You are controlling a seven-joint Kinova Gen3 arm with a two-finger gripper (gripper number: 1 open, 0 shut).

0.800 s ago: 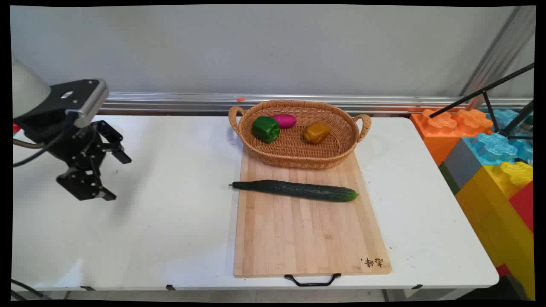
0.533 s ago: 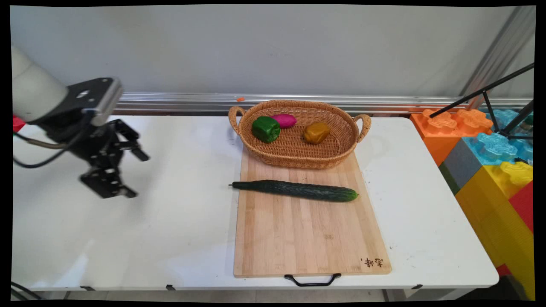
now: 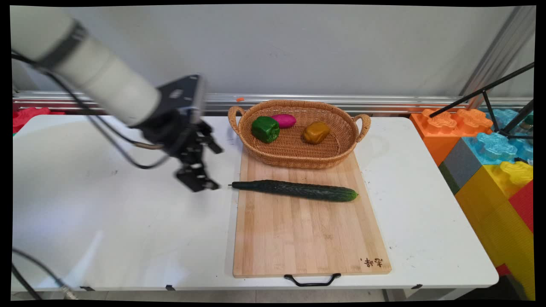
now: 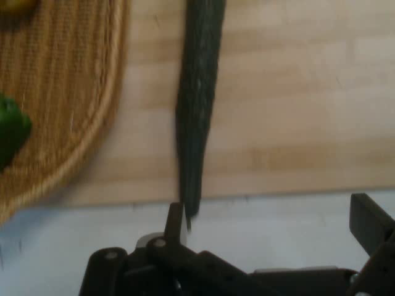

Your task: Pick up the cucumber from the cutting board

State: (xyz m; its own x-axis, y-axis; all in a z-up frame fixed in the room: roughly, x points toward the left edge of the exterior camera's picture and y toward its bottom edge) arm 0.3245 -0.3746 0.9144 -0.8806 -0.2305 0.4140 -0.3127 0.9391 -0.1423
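A long dark green cucumber [image 3: 296,190] lies across the wooden cutting board [image 3: 307,238], its stem end sticking out over the board's left edge. My gripper [image 3: 214,167] hovers open just left of that stem end, above the white table [image 3: 128,230], with nothing between its fingers. In the hand view the cucumber [image 4: 197,111] runs away from the gripper [image 4: 271,223], and its tip lies close to the left finger [image 4: 175,221]. The board [image 4: 296,92] spreads beyond it.
A wicker basket [image 3: 298,160] stands on the board's far end and holds a green pepper [image 3: 265,128], a magenta vegetable [image 3: 285,120] and a brownish-yellow pepper [image 3: 316,132]. Large coloured toy blocks [image 3: 490,162] stand off the table's right. The basket rim [image 4: 92,142] shows in the hand view.
The arm has swung right across the table, carrying the open gripper from the far left to just beside the cucumber's stem end. Nothing on the table has moved.
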